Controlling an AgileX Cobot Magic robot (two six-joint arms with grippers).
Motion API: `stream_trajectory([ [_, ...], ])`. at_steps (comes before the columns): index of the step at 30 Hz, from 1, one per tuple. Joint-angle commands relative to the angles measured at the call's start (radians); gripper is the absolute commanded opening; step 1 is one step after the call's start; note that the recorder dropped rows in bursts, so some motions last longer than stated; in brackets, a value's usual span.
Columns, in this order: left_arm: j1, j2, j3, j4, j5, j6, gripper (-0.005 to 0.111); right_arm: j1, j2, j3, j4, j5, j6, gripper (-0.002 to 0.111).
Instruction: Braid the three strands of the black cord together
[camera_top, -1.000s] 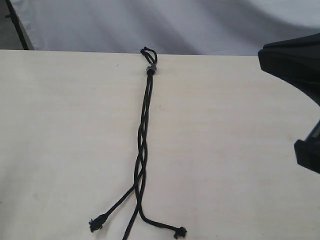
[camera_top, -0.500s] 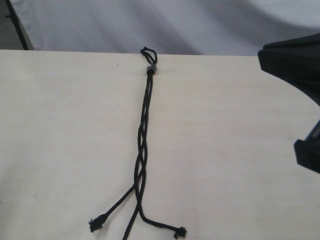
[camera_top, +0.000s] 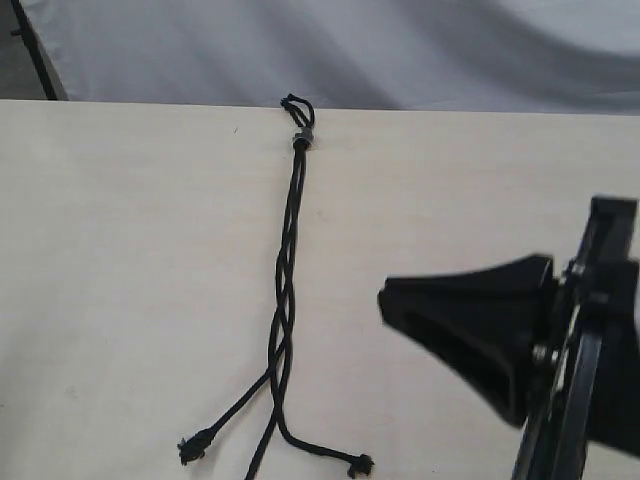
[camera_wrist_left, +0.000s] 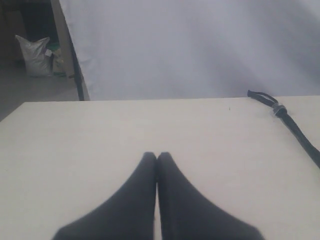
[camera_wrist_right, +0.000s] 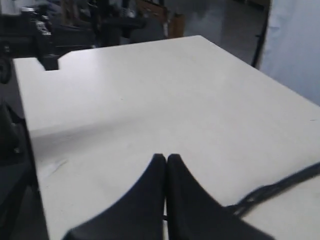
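The black cord (camera_top: 288, 270) lies along the middle of the table, bound at its far end by a small grey band (camera_top: 303, 138) with tiny loops. Its upper length is loosely twisted. Near the front edge the three strands splay apart: one knotted tip (camera_top: 190, 448) to the left, one (camera_top: 360, 465) to the right, and the middle strand (camera_top: 255, 462) runs out of view. My right gripper (camera_top: 385, 297) is shut and hovers to the right of the cord, apart from it; a stretch of cord (camera_wrist_right: 280, 187) shows beside it. My left gripper (camera_wrist_left: 157, 156) is shut over bare table, with the band (camera_wrist_left: 278, 109) far off to its side.
The pale wooden table (camera_top: 120, 250) ends at a far edge backed by a grey cloth (camera_top: 400, 50). A thin black pole (camera_top: 35, 55) stands at the back left. A white sack (camera_wrist_left: 34, 55) sits on the floor beyond the table. Dark equipment (camera_wrist_right: 45, 45) stands past the table's other end.
My right arm has swung from the upper right edge down and left toward the cord's lower half. The cord has not moved.
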Motion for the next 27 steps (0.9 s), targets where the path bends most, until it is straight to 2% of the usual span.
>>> stream_trajectory([
  [1,0.004,-0.004,0.004,-0.009,0.004,0.003,0.0,-0.001,-0.005,0.148,0.172,-0.251,-0.123,0.001],
  [9,0.004,-0.004,0.004,-0.009,0.004,0.003,0.0,0.001,-0.019,0.326,0.174,-0.292,-0.072,0.001],
  [12,0.004,-0.004,0.004,-0.009,0.004,0.003,0.0,-0.009,-0.067,0.416,0.191,-0.427,-0.059,0.001],
  [14,0.004,-0.004,0.004,-0.009,0.004,0.003,0.0,-0.055,-0.112,0.457,0.191,-0.561,-0.07,0.001],
  [17,0.004,-0.004,0.004,-0.009,0.004,0.003,0.0,-0.201,-0.193,0.457,0.179,-0.558,-0.047,0.001],
  [24,0.004,-0.004,0.004,-0.009,0.004,0.003,0.0,-0.708,-0.418,0.457,0.184,-0.544,-0.018,0.001],
  [27,0.004,-0.004,0.004,-0.009,0.004,0.003,0.0,-0.848,-0.516,0.457,0.184,-0.445,-0.014,0.001],
])
